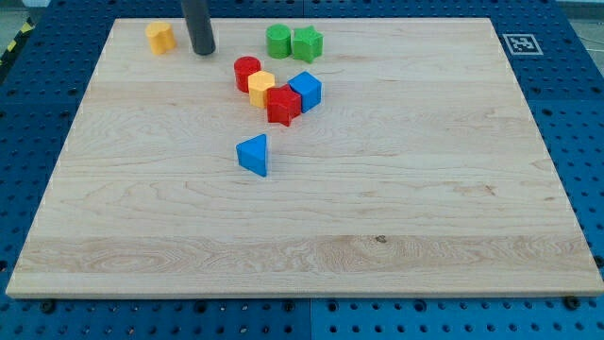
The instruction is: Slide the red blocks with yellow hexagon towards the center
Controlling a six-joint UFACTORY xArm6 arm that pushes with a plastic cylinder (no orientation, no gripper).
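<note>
My tip [203,53] is a plain dark rod end with no jaws to open or close; it rests on the wooden board [425,236] near the view's top edge, touching no block. Taking the tip as landmark: the red cylinder [247,73] lies just toward the view's lower right of it, apart from it. Beyond that, further down and right along the same diagonal, sit the yellow hexagon [261,88] and then the red star-like block [282,105], the three touching in a chain. That chain's long axis runs away from the tip toward the board's middle, so I judge a push along this diagonal would carry the group centreward.

A blue cube [306,90] touches the red star-like block on its right side. Right of the tip stand a green cylinder [277,41] and a green star [307,43], side by side. Left of the tip is a yellow block [161,37]. Well below lies a blue triangular prism [254,155]. The blocks look like smooth matte plastic; the board shows pale grain.
</note>
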